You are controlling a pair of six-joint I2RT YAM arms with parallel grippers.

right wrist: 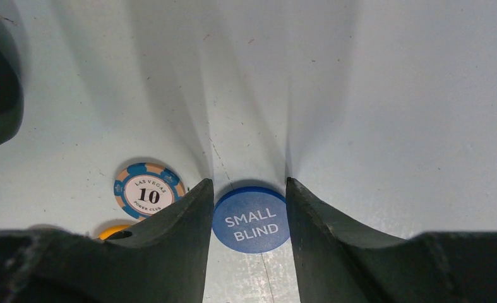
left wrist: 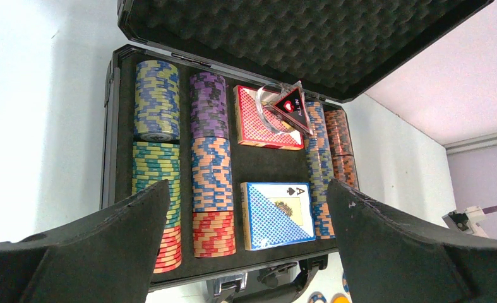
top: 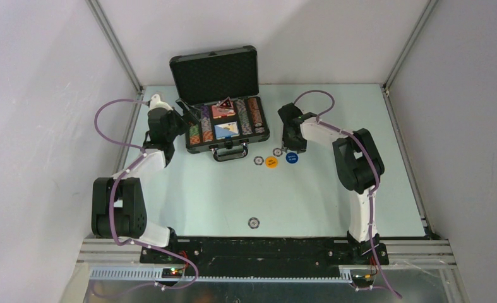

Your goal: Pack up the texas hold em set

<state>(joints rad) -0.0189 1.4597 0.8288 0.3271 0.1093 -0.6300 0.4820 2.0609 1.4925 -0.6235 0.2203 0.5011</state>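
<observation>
Pickup is prepared: the blue button (right wrist: 252, 224) is straddled by the half-closed right pincer (right wrist: 249, 184), grip unclear; the left pincer (left wrist: 247, 185) is held wide, empty.

overhead from behind, wrist views close, left shares briefcase (top: 214, 76)

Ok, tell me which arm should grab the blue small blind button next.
Right. The right gripper sits at the table with its fingers flanking the blue button. The left gripper hangs wide open over the case, away from it.
</observation>
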